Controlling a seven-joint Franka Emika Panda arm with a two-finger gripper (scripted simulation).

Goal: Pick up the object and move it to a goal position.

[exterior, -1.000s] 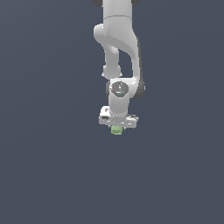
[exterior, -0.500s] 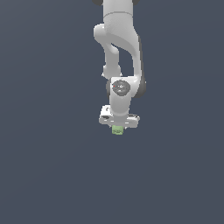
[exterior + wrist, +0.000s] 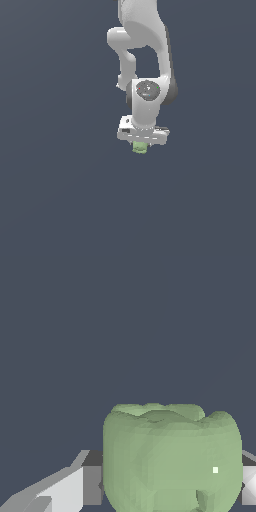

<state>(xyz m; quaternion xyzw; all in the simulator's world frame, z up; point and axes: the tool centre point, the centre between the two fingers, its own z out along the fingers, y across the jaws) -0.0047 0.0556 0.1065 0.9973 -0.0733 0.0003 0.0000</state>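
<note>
Object [image 3: 140,147] between the fingers [image 3: 75,488], moved a little with the gripper.

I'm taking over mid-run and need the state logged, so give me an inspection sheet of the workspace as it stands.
Surface: plain dark grey-blue ground, no marks or edges visible.
Job's things: pale-green lumpy object sits between the fingers under the hand; in the wrist view it fills the gap between them. No goal marker seen.
Clutter: nothing seen.
Grippers: gripper points down, shut on the object, a finger against its side. Whether the object is off the ground cannot be told.
Cables: nothing seen.
Surroundings: only the white Panda arm reaching down from the top of the exterior view.
</note>
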